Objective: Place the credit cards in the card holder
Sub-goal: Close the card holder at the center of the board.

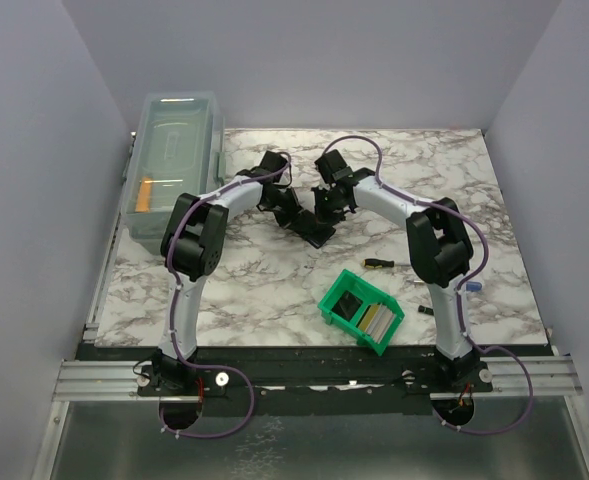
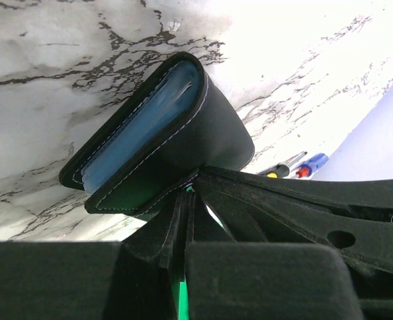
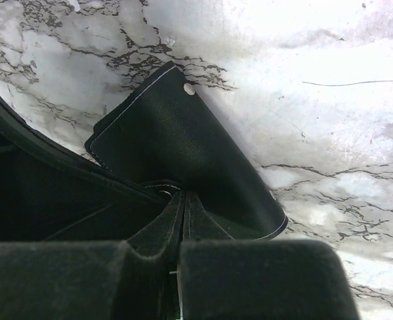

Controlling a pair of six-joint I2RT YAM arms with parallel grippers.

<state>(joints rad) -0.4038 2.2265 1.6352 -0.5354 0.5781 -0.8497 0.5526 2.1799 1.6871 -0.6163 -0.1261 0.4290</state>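
Observation:
The card holder point(image 1: 311, 227), a black folding wallet, lies at the table's middle between my two grippers. In the left wrist view it point(image 2: 183, 143) is folded, with its blue-grey inner face showing along the open edge. My left gripper point(image 1: 289, 205) point(image 2: 192, 189) is shut, its tips pinching the holder's lower edge. My right gripper point(image 1: 326, 205) point(image 3: 180, 195) is shut on the holder's black flap point(image 3: 176, 143), which carries a metal snap. The credit cards, one dark point(image 1: 348, 304) and one cream with grey point(image 1: 375, 320), lie in the green bin point(image 1: 336, 318) nearer my bases.
A clear lidded box point(image 1: 174, 160) stands at the far left edge. Screwdrivers lie to the right: one black-handled point(image 1: 379, 264) point(image 2: 283, 167), one blue-handled point(image 1: 471, 287) point(image 2: 314, 163), and another small tool point(image 1: 424, 311) by the right arm.

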